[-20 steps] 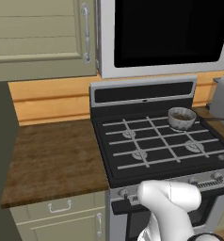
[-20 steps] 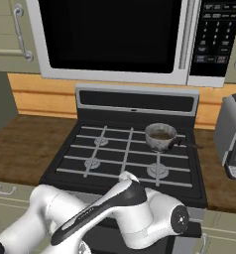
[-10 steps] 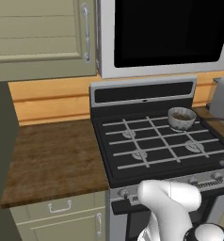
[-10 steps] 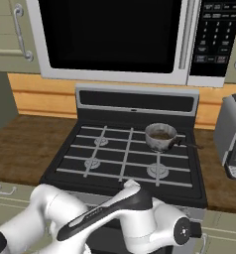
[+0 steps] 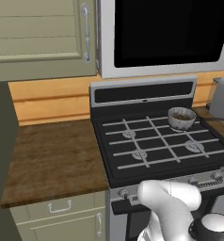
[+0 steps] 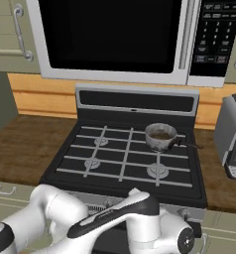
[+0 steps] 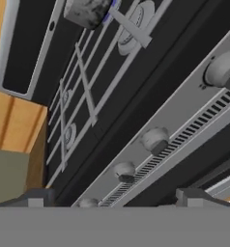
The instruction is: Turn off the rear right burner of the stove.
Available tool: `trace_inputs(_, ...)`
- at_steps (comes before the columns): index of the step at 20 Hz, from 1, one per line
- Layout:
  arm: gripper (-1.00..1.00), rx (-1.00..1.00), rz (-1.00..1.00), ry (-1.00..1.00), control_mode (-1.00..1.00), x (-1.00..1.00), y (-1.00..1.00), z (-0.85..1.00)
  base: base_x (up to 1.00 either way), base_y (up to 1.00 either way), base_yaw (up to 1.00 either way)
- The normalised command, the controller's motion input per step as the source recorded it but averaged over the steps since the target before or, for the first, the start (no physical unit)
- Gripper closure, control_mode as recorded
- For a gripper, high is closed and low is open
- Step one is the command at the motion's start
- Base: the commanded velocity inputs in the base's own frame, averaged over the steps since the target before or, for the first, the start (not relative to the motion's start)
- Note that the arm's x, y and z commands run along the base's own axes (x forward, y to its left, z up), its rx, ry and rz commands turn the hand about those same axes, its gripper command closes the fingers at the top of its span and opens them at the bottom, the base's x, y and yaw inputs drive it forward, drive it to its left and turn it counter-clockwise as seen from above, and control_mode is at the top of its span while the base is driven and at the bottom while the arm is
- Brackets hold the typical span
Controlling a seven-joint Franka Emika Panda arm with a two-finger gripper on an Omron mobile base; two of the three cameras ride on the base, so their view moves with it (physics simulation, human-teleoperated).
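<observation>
Lower centre of hand view: gripper point(image 7: 112, 200), jaws wide, empty, facing the stove point(image 6: 125, 184) knob row point(image 7: 155, 140). Risk: similar knobs, wrong one turned.

arm point(image 6: 65, 218): glossy white rounded links | joints: dark caps

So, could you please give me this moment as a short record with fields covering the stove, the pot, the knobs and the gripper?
stove: black gas range, pale grey grates, four burners
rear right burner: under the small pot, mostly hidden
pot handle: points toward the stove's right side
knob panel: silver, with round knobs in a row along the front
gripper: finger tips apart, facing the knob panel, touching nothing
left of stove: brown wooden counter
above stove: microwave
</observation>
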Motion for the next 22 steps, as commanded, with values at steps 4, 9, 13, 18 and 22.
trace_inputs(4, -1.0, 0.0, 0.0, 0.0, -1.0, 0.0, -0.12, -0.3, 0.0, 0.0, 0.0)
trace_inputs(9, -1.0, 0.0, 0.0, 0.0, -1.0, 0.0, -0.21, -0.3, 0.0, 0.0, 0.0)
trace_inputs(13, -1.0, 0.0, 0.0, 0.0, -1.0, 0.02, -0.19, -0.24, 0.0, 0.0, 0.0)
trace_inputs(18, -1.0, 0.0, 0.0, 0.0, -1.0, 0.19, -0.16, -0.14, 0.0, 0.0, 0.0)
trace_inputs(22, -1.0, 0.0, 0.0, 0.0, -1.0, 0.3, -0.1, -0.11, 0.0, 0.0, 0.0)
